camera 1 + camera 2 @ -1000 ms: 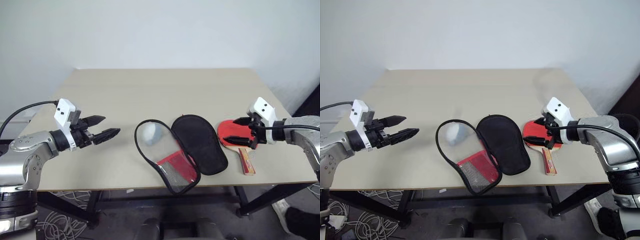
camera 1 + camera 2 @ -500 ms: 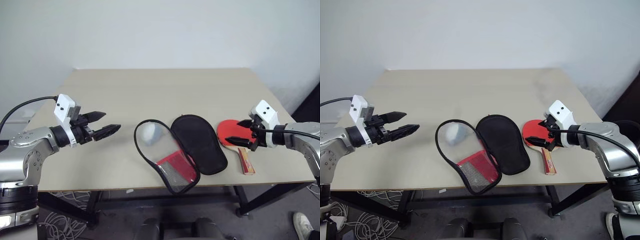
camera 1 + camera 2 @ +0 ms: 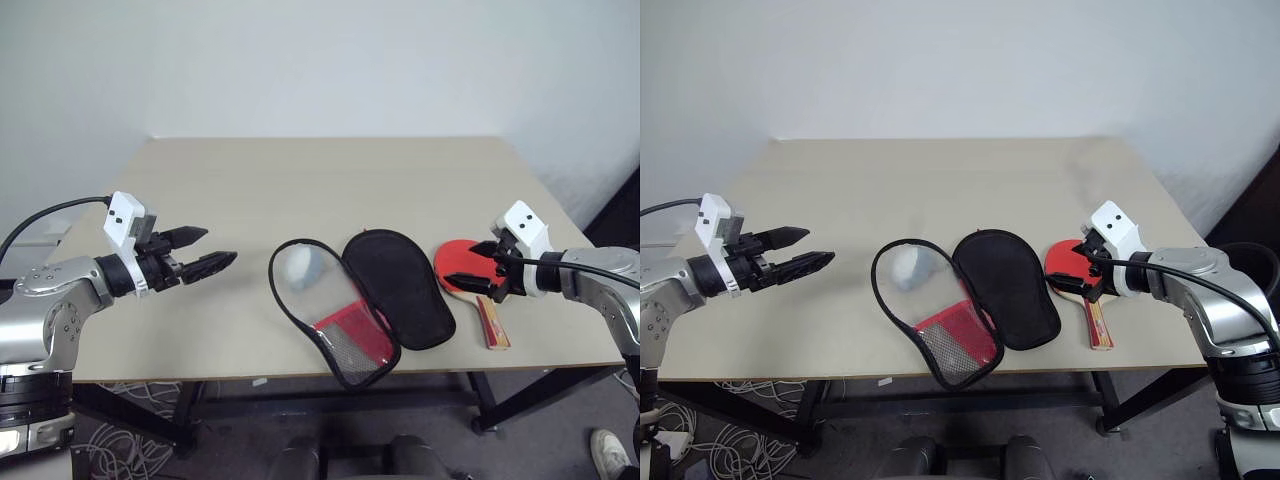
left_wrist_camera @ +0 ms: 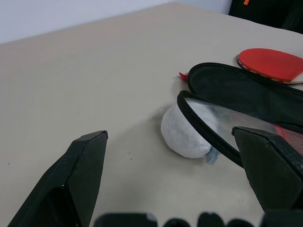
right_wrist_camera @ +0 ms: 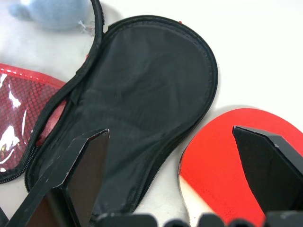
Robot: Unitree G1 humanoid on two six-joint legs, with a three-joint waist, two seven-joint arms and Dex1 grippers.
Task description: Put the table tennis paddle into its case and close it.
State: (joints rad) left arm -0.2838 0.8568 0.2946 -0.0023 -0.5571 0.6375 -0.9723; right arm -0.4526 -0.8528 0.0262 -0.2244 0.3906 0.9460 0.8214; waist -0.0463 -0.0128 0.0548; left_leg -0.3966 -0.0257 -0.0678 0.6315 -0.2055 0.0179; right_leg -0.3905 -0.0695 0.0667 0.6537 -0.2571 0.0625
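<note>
The table tennis paddle [image 3: 448, 262] lies flat near the table's right front, red face up, with its wooden handle [image 3: 493, 324] pointing at the front edge. My right gripper [image 3: 469, 266] hovers open just over the blade, angled down, touching nothing that I can see. The case [image 3: 398, 288] lies unzipped and spread wide in the middle of the table. Its black-lined half is beside the paddle, and its clear-and-red mesh half [image 3: 338, 325] is to the left. My left gripper [image 3: 219, 246] is open and empty above the table, left of the case.
A pale grey-white wad [image 4: 183, 134] sits against the case's clear half at its far end. The beige table [image 3: 330, 170] is bare behind the case. Its front edge runs under the overhanging tip of the case's clear half and close below the paddle handle. Cables [image 3: 130, 440] lie on the floor at the left.
My right gripper has tipped and rolled a little while staying over the paddle's blade. The left gripper, case and paddle have kept their places.
</note>
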